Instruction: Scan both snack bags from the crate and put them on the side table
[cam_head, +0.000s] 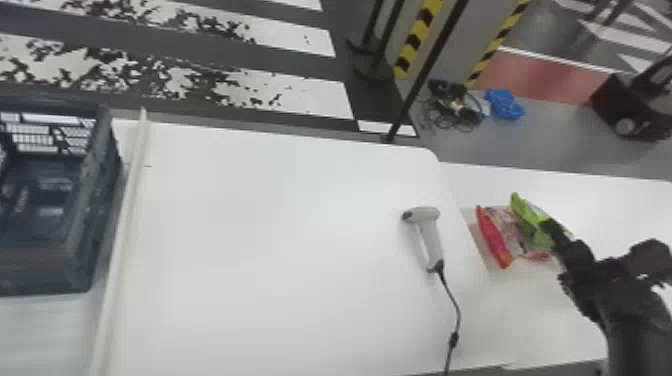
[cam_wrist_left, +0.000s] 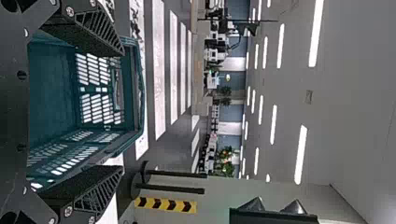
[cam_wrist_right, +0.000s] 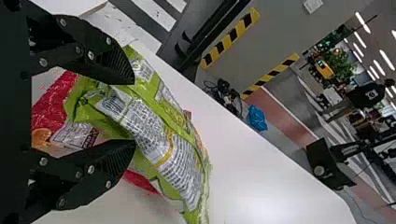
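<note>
Perhaps the black two-fingered right hand (cam_wrist_right: 134, 112), unclenched close against the crumpled green plastic snack bag (cam_wrist_right: 154, 123), could drag it if withdrawn crookedly.

Dark floor (cam_head: 280, 61), white stripes (cam_head: 305, 95), reddish strip (cam_head: 542, 77), grey wall (cam_wrist_right: 280, 37), plants (cam_wrist_left: 227, 169), long ceiling lights (cam_wrist_left: 301, 154)

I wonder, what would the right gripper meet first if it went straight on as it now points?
Most likely the green and white plastic snack bag, right at the open right gripper; any gap is unclear.
</note>
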